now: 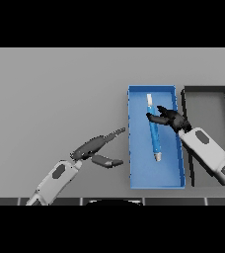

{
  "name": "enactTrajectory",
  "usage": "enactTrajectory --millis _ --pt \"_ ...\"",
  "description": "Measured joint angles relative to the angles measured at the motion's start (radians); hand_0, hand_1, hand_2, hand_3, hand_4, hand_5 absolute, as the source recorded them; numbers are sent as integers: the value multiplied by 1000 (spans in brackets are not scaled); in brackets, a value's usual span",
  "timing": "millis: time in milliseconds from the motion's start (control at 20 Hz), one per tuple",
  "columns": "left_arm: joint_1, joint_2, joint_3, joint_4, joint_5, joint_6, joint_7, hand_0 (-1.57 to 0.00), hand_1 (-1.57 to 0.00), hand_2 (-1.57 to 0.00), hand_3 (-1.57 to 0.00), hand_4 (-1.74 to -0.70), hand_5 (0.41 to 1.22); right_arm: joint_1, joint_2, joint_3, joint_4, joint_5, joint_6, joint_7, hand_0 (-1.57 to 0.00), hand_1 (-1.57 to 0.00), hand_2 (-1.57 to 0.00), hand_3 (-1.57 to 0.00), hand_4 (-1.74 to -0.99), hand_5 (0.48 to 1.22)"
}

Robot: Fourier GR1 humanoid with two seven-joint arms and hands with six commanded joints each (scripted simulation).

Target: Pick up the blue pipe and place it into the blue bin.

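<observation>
On the plain grey table (50, 89), which fills most of the view with a strip of dark tiled floor showing past its near edge, a blue bin (134, 148) stands just beside a dark grey bin (187, 138) on its right, and no label or writing can be read on any of them. Inside the blue bin lies the blue pipe (154, 136), pale at both tips and lengthwise along the bin — the right hand (167, 117) reaches over its upper part with fingers spread and relaxed, though whether they touch the pipe cannot be told. At the table's near left, short of the bin, the left hand (97, 148) rests idle — fingers straight, thumb apart, holding nothing.
</observation>
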Motion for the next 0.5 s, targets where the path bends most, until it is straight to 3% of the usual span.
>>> enactTrajectory --millis 100,300,500 --pt "8 4 0 -4 3 -1 2 1 1 1 1 -915 462 6 6 -11 6 -9 1 -30 -23 -20 -19 -15 -1119 695" --pt "-6 -11 -1 9 5 -2 10 1 1 1 1 -920 464 6 -8 -16 2 -20 18 -15 -9 -8 -7 -6 -1129 672" --pt "0 -6 2 10 13 -8 3 1 1 1 1 -920 468 21 0 -13 -9 -22 24 -42 -9 -8 -7 -6 -1129 677"
